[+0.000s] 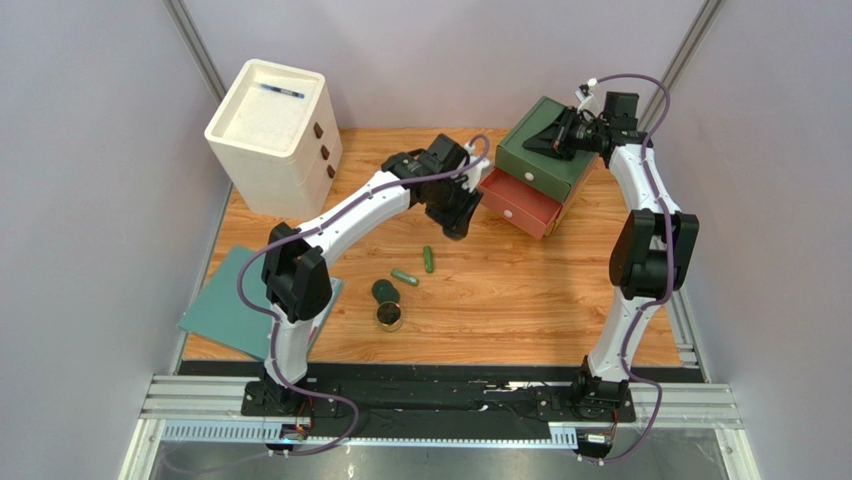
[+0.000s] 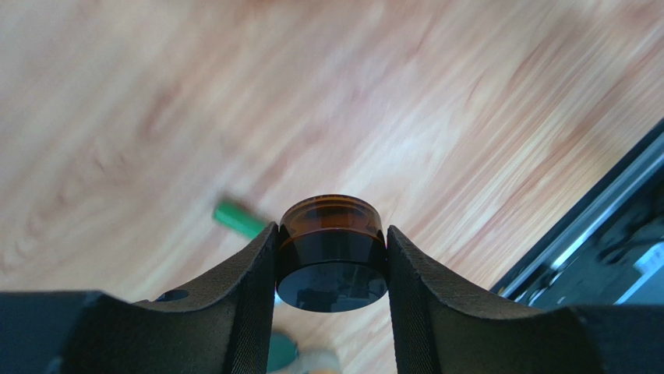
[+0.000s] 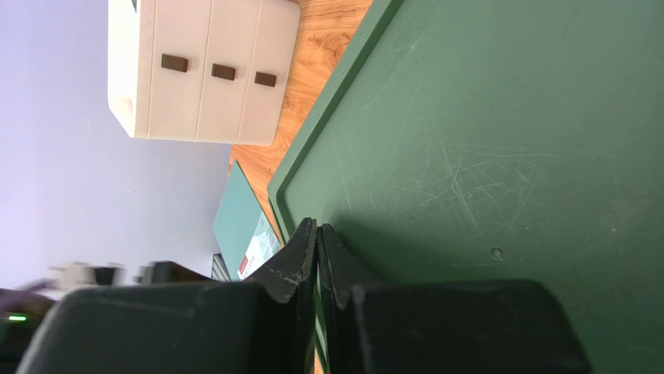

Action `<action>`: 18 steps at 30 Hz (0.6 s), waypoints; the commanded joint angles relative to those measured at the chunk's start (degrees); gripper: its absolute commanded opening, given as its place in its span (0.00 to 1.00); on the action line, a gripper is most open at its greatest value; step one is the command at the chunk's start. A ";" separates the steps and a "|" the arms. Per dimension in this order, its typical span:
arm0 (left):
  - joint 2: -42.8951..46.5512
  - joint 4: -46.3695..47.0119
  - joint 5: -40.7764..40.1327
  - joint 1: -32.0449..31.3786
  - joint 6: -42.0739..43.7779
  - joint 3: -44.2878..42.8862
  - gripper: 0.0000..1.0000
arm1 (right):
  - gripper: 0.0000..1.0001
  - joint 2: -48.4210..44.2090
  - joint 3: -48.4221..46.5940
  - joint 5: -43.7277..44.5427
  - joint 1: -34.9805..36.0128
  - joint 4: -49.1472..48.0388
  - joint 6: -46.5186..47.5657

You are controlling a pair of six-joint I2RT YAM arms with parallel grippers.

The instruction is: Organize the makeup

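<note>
While its jaws stand clamped on a small amber jar [image 2: 331,269] with a dark lid, the left gripper [image 2: 331,231] hangs over the wooden table [image 1: 560,300] near the middle of the top view, just left of a coral drawer [image 1: 520,205] standing open. That drawer belongs to a green drawer box [image 1: 535,158] at upper right. The right gripper [image 1: 556,140] sits on the box's scratched top near its edge, jaws pressed together with nothing between them. More makeup lies loose at centre frame, below the left gripper: two green tubes [image 1: 429,259] [image 1: 403,276], a dark green round jar [image 1: 385,291] and, just beneath it, a gold-rimmed compact [image 1: 390,318]. A white drawer unit [image 1: 275,140] stands at upper left with a thin blue pen [image 1: 280,91] on top. A teal board [image 1: 222,305] lies at lower left.
</note>
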State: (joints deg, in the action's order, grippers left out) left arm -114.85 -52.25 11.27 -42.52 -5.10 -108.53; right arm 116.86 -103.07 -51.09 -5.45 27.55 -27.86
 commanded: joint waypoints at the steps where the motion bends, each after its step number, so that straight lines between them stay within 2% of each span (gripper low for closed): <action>1: -1.77 12.67 7.18 2.79 -8.41 -8.70 0.00 | 0.08 10.14 6.21 11.72 0.44 11.91 5.62; 5: -6.69 25.41 12.20 4.64 -17.38 -15.81 0.00 | 0.08 10.23 5.95 11.45 0.44 11.91 5.27; 10: -14.60 28.34 12.29 4.64 -21.00 -25.22 0.01 | 0.08 10.41 5.51 11.01 0.44 11.91 5.09; 16: -18.04 29.31 10.27 4.64 -22.14 -27.97 0.19 | 0.08 9.97 5.86 11.01 0.44 11.74 5.09; 18: -18.39 29.31 10.35 4.64 -22.41 -27.61 0.21 | 0.08 9.79 6.12 11.10 0.53 11.74 5.27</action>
State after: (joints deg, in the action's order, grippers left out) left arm -133.56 -26.57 21.32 -37.69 -25.47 -133.60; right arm 117.19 -103.48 -51.57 -5.45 27.83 -28.03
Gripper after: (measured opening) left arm 0.535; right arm 0.077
